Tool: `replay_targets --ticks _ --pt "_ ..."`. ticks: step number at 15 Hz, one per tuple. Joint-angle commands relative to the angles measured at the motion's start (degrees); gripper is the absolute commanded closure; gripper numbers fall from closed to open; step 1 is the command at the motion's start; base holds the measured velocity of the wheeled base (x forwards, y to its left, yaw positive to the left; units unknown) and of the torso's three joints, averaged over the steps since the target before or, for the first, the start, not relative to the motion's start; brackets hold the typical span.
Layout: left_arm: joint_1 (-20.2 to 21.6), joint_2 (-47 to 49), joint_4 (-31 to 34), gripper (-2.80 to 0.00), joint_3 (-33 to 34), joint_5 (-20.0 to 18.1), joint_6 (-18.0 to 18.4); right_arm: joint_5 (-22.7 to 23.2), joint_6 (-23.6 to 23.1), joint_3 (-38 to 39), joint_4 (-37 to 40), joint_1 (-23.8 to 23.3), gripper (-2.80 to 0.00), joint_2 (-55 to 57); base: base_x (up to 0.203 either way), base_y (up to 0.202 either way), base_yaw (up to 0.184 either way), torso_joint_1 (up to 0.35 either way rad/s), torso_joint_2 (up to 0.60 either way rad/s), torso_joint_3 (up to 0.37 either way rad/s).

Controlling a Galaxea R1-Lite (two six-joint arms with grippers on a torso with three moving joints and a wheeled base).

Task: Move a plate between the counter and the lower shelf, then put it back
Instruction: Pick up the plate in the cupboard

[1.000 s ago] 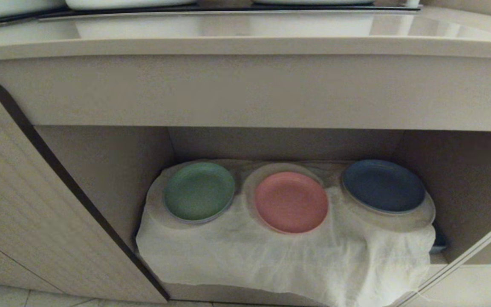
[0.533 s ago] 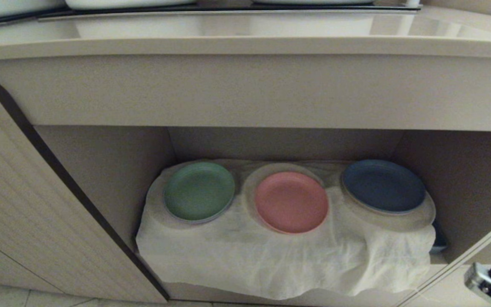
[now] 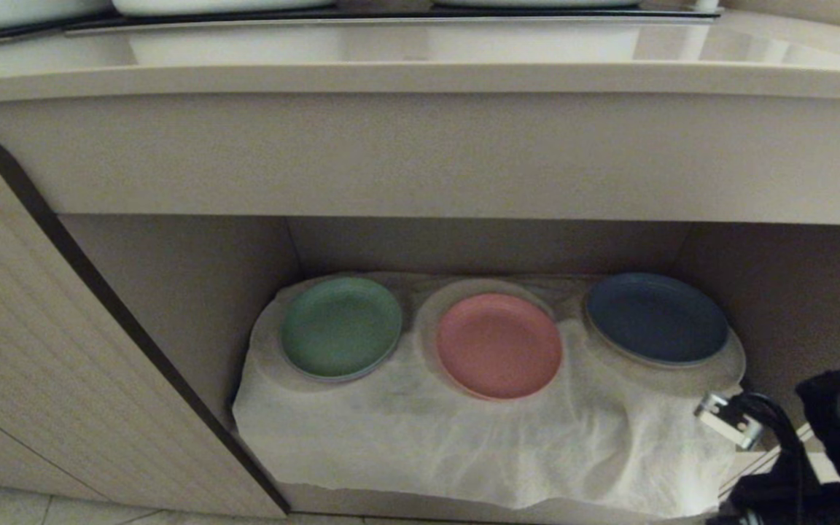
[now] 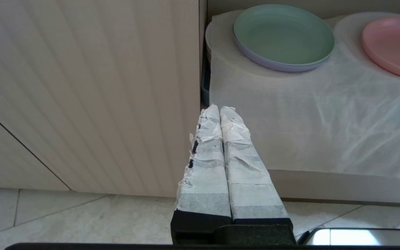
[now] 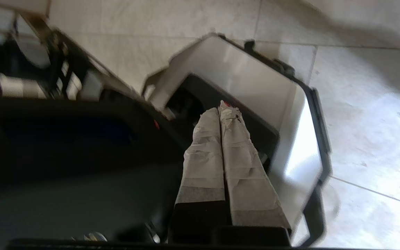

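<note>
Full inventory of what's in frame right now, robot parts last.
pink plate: 1, salmon pink, middle of the lower shelf, on the cloth
green plate: 1, green, left of the pink plate, on the cloth
blue plate: 1, dark blue, right of the pink plate, on the cloth
cloth: 1, white, wrinkled, covers the shelf floor and hangs over its front edge
lower shelf: 1, beige recess under the counter
counter: 1, beige slab, across the top
cabinet door: 1, beige ribbed, dark edge, open at left
floor: pale tiles, below the cabinet
left gripper: 1, white-taped fingers shut, empty, low by the door
right gripper: 1, white-taped fingers shut, empty, over the robot's base
right arm: 1, black, lower right corner
</note>
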Motion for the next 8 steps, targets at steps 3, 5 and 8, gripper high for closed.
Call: replay_targets --ticks 3,5,8 --pt "0.00 -0.02 0.02 0.00 0.01 0.00 -0.02 -3.70 7.87 -6.94 -1.56 4.96 0.00 9.81 0.000 0.000 0.000 0.000 0.00 0.000" --pt "0.00 -0.02 0.02 0.00 0.01 0.00 -0.02 -5.41 12.70 -9.50 -4.23 6.58 0.00 12.74 0.000 0.000 0.000 0.000 0.00 0.000" --pt "0.00 -0.02 0.02 0.00 0.01 0.00 -0.02 -10.52 15.63 -11.48 -5.05 6.82 0.00 15.79 0.000 0.000 0.000 0.000 0.00 0.000"
